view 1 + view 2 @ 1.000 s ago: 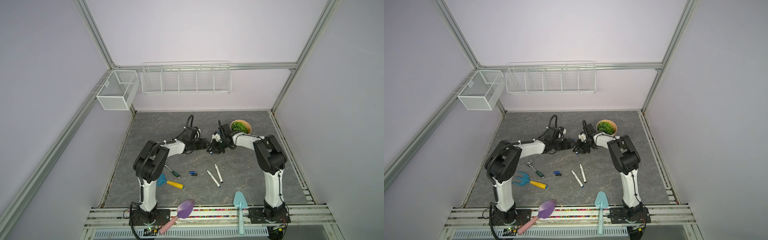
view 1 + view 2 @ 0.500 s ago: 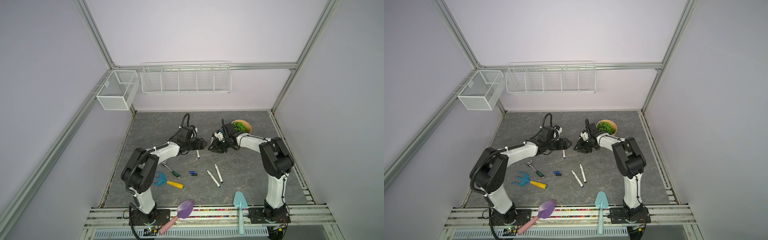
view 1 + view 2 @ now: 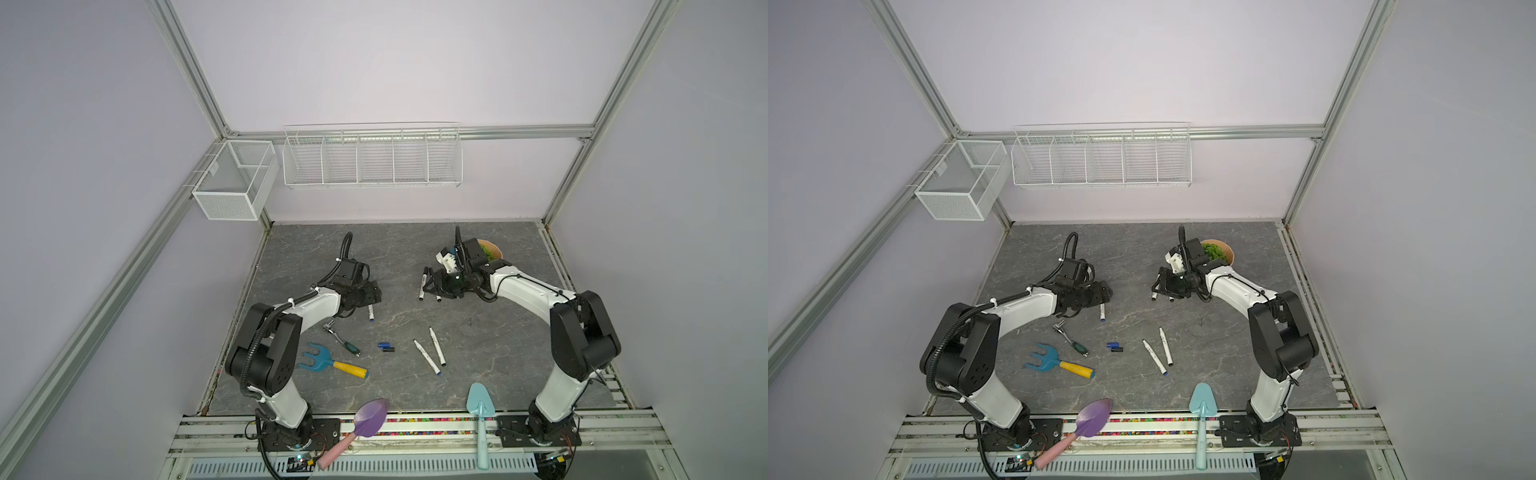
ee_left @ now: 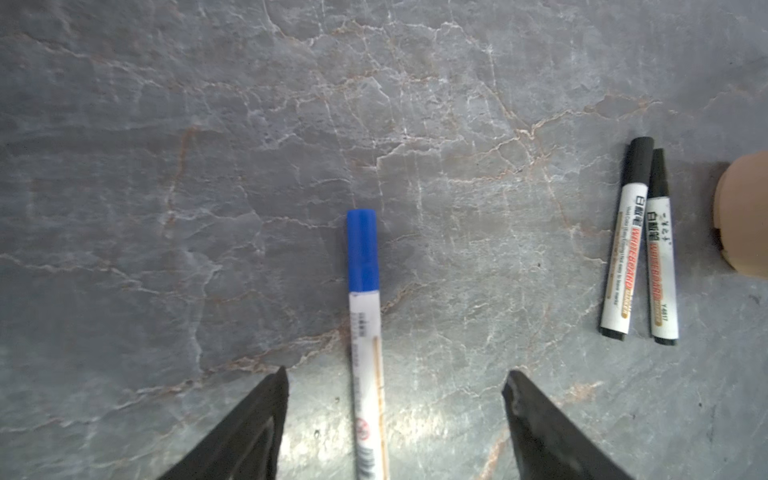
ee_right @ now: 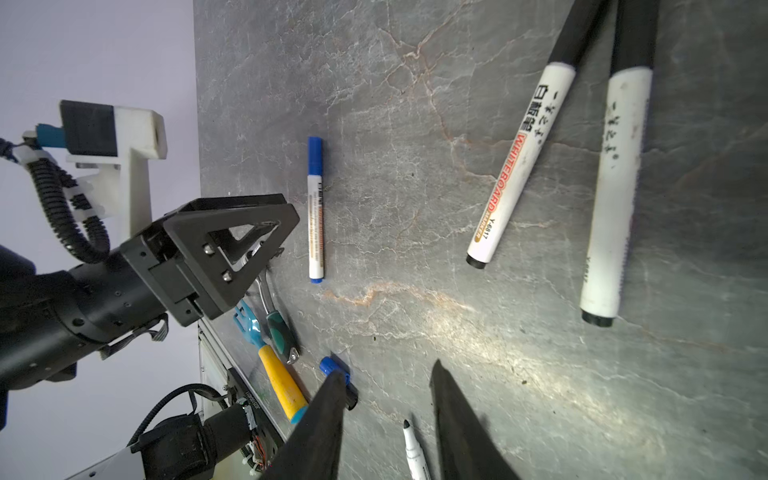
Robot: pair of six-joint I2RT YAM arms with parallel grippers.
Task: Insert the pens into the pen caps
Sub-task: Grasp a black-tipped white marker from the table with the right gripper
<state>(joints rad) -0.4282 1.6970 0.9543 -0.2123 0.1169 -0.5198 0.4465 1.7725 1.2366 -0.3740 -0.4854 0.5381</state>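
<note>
Both pairs of jaws stand apart, and we see nothing gripped in either. We find the left gripper [image 4: 395,376] spread wide and low over the table [image 3: 503,332]. The blue-capped pen [image 4: 363,316] lies flat between its fingers [image 4: 266,415], touching neither one, with its blue cap end pointing away from the wrist. In both top views that pen shows only as a short white stub with a blue end, poking out from under the left gripper.

The right gripper [image 5: 384,376] is parted less widely, and its fingers close on nothing. Just beyond its fingertips lie the two black-capped pens [image 5: 519,153], side by side, nearly parallel and flat on the table. In a top view they sit partly under the right gripper, near the bowl [image 3: 1228,255] of green stuff.

Nearer the front edge we count two uncapped pens [image 3: 427,358] lying close together, almost parallel, tips toward the back. To their left, apart from them, the loose blue cap [image 3: 384,344] and black cap [image 3: 389,350] lie just beside each other; we cannot tell whether they touch. Farther left are the ratchet wrench [image 3: 341,338] and the blue hand fork [image 3: 328,361] with its yellow handle. A purple scoop [image 3: 369,415] and a teal trowel [image 3: 480,405] rest at the front rail.
</note>
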